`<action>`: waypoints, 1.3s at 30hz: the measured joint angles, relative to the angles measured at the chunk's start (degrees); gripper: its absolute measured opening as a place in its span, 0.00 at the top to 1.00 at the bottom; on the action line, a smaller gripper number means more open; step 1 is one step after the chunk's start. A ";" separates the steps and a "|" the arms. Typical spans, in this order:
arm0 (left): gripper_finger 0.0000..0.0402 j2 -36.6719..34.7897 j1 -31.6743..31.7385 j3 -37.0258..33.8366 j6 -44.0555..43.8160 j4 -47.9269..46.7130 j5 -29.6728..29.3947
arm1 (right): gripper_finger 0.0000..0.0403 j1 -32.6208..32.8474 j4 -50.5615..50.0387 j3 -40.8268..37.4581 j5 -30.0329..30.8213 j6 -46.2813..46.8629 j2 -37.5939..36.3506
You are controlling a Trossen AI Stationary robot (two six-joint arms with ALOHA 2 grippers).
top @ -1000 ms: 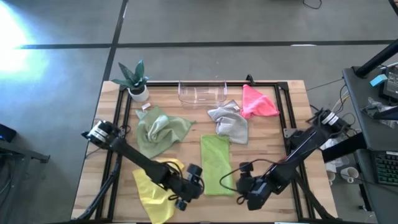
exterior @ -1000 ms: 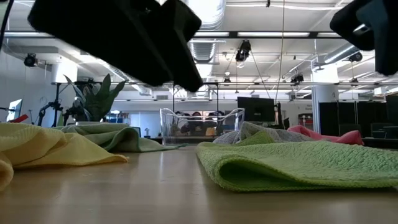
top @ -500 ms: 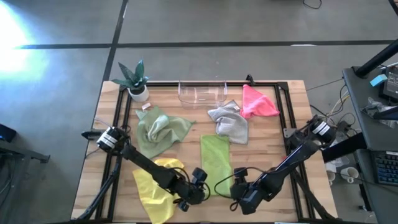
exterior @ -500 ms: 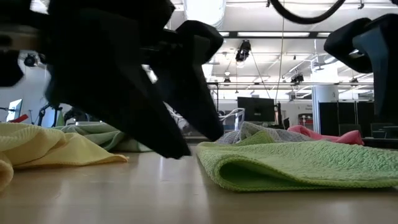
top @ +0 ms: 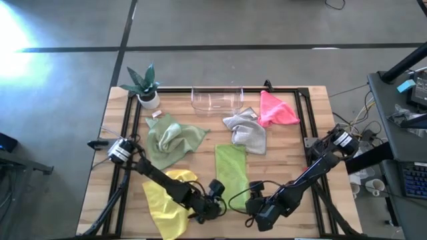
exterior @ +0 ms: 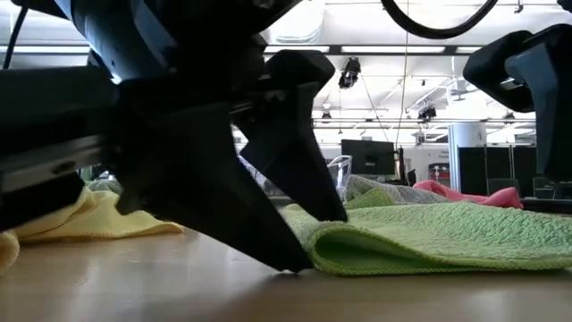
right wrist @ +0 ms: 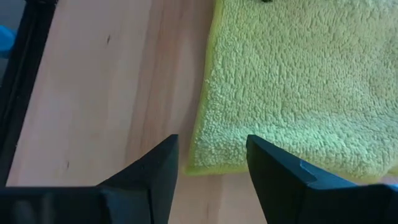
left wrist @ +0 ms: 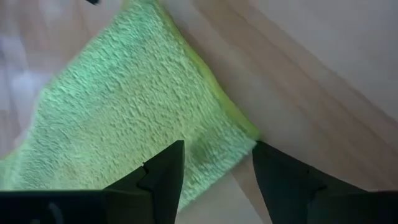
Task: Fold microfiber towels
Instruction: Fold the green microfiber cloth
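Lime green towel (top: 231,175) lies flat, table centre-front. Left gripper (top: 217,202) and right gripper (top: 253,207), both part open, straddle its 2 near corners. Advice: pinch both layers evenly, lift together.

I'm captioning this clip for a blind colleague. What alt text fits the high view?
Seen from above, both dark arms reach to the near end of a folded lime green towel, left gripper and right gripper open at its two near corners. Yellow, sage green, grey and pink towels lie crumpled around it on the wooden table.
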 joint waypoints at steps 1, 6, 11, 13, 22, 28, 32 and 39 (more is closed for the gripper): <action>0.56 0.22 0.04 0.00 -0.02 0.68 -0.11 | 0.55 -0.01 0.23 -0.03 0.01 0.02 0.00; 0.56 0.56 0.09 0.13 -0.33 1.54 -0.16 | 0.55 -0.01 0.61 -0.07 -0.01 0.48 0.00; 0.61 0.54 0.09 0.13 -0.39 1.42 -0.14 | 0.55 -0.01 1.16 -0.07 -0.01 0.46 0.01; 0.68 0.52 0.01 0.13 -0.42 1.14 -0.10 | 0.55 -0.01 2.25 -0.07 0.00 0.42 0.43; 0.98 0.38 -0.02 1.01 -4.90 0.14 1.72 | 0.55 -0.01 3.74 0.04 -0.01 0.04 3.48; 0.99 -0.09 -0.02 0.98 -12.82 -2.69 2.03 | 0.55 -0.01 3.61 0.04 0.01 0.24 4.76; 1.00 -1.08 -0.02 0.98 -18.73 -3.54 2.10 | 0.55 -0.01 4.14 0.04 0.01 0.41 4.81; 1.00 -2.53 0.42 0.92 -25.16 -3.60 6.55 | 0.55 -0.01 7.78 0.09 0.02 0.31 4.81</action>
